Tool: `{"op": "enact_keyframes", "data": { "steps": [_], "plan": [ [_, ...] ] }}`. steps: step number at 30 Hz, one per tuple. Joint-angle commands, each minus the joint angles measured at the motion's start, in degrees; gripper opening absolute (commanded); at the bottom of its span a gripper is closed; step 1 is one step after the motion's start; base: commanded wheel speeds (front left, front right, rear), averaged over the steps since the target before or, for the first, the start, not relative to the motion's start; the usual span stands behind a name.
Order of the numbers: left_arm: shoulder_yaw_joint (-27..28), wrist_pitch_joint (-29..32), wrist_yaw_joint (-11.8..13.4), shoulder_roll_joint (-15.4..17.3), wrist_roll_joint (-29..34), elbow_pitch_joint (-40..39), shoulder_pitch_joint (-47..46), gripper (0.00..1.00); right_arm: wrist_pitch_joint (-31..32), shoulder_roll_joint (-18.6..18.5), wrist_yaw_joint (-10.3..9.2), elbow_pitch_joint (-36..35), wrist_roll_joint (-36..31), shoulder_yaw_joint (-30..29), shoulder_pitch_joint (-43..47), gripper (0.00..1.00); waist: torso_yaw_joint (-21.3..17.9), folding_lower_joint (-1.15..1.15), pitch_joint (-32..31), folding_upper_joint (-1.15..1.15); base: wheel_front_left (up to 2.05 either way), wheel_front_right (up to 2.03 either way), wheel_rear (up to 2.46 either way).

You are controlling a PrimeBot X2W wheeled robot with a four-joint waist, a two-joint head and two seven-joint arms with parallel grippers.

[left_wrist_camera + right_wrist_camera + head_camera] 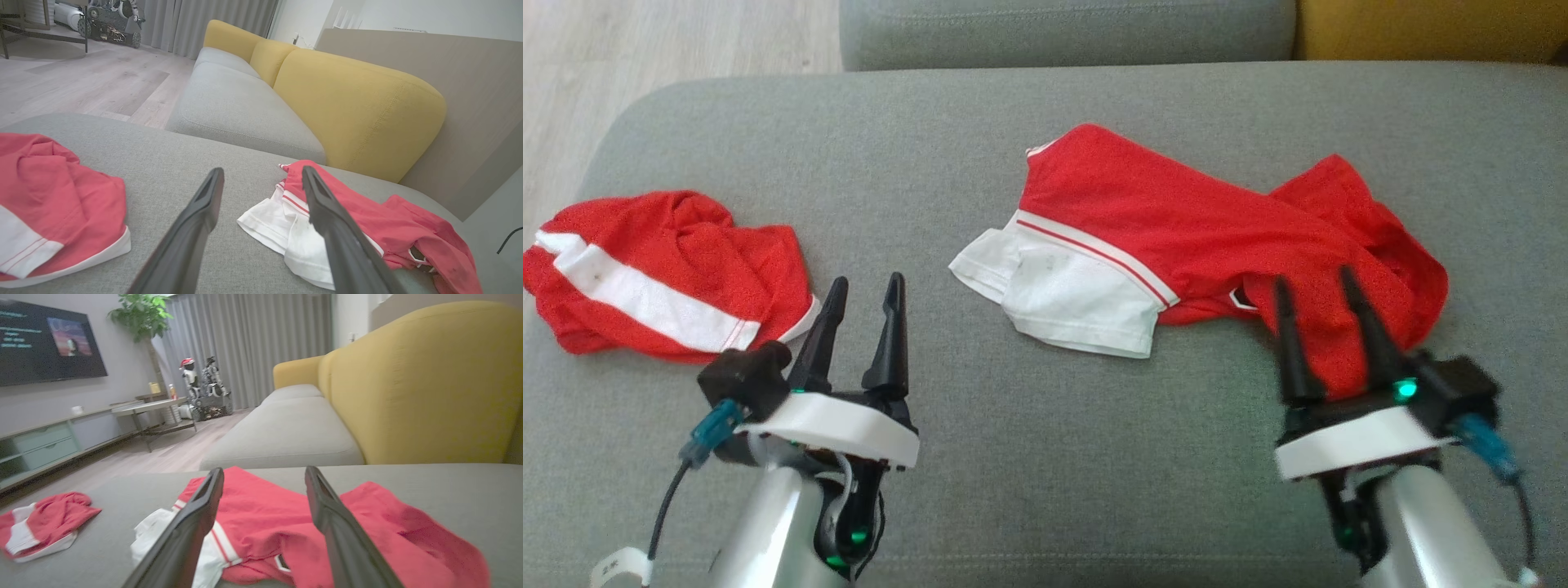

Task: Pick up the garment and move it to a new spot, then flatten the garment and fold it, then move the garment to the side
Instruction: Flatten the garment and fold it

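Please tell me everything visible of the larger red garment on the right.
The garment is thin red cloth with a white part, edged by a red stripe, at its left end. It lies crumpled, not folded, on the grey cushion, its right end bunched. The right gripper, jaws open, is at its near right edge; contact cannot be told.

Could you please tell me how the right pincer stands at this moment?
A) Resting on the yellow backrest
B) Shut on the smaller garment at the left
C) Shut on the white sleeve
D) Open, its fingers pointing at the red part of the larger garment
D: the right pincer has its fingers spread apart, holding nothing, and aimed at the red part of the larger garment.
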Motion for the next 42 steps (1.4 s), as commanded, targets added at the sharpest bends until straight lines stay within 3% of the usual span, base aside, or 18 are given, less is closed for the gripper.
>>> {"op": "enact_keyframes", "data": {
  "steps": [1,7,12,19,30,31,32,33,42],
  "plan": [
    [2.5,-0.7,-0.8,0.0,1.2,-2.0,-2.1,1.0,0.1,-0.9,-0.04,-1.5,-0.1,3.8,-2.2,1.0,0.3,0.0,0.5,0.0,0.0,0.0,0.0],
    [3.9,-0.7,-2.4,-0.6,2.2,-1.1,-3.0,1.0,2.6,-5.1,-0.04,1.2,0.9,14.7,-5.7,1.0,1.9,0.0,2.9,0.0,0.0,0.0,0.0],
    [1.6,-0.7,-2.5,-0.7,0.0,-0.2,-4.1,1.0,4.2,-8.7,-0.04,7.8,0.7,23.9,-10.2,1.0,4.6,0.0,5.7,0.0,0.0,0.0,0.0],
    [-0.6,-0.7,-1.4,-0.8,-1.8,-0.1,-5.3,1.0,4.8,-10.4,-0.04,17.2,1.9,28.7,-14.6,1.0,7.6,0.0,7.7,0.0,0.0,0.0,0.0],
    [-2.8,-0.7,-0.2,-0.8,-3.5,-0.7,-6.0,1.0,5.4,-11.1,-0.04,26.1,3.3,30.2,-18.8,1.0,9.5,0.0,10.1,0.0,0.0,0.0,0.0],
    [-3.1,-0.7,0.0,-0.8,-3.7,-0.8,-6.2,1.0,5.1,-11.2,-0.04,26.5,3.4,30.6,-19.1,0.46,9.5,0.0,10.3,0.0,0.0,0.0,0.0],
    [-3.4,-0.7,0.2,-0.8,-3.9,-0.9,-6.4,1.0,4.7,-11.3,-0.04,26.6,3.7,30.8,-19.4,0.09,9.5,0.0,10.3,0.0,0.0,0.0,0.0],
    [-3.7,-0.7,0.3,-0.8,-4.0,-0.9,-6.6,1.0,4.3,-11.2,-0.04,26.7,4.2,30.9,-19.6,0.0,9.4,0.0,10.4,0.0,0.0,0.0,0.0],
    [-3.7,-0.7,0.5,-0.8,-4.2,-0.1,-5.9,1.0,2.0,-12.6,-0.04,21.6,5.5,30.0,-20.2,0.0,7.2,0.0,7.7,0.0,0.0,0.0,0.0]
  ]
}}
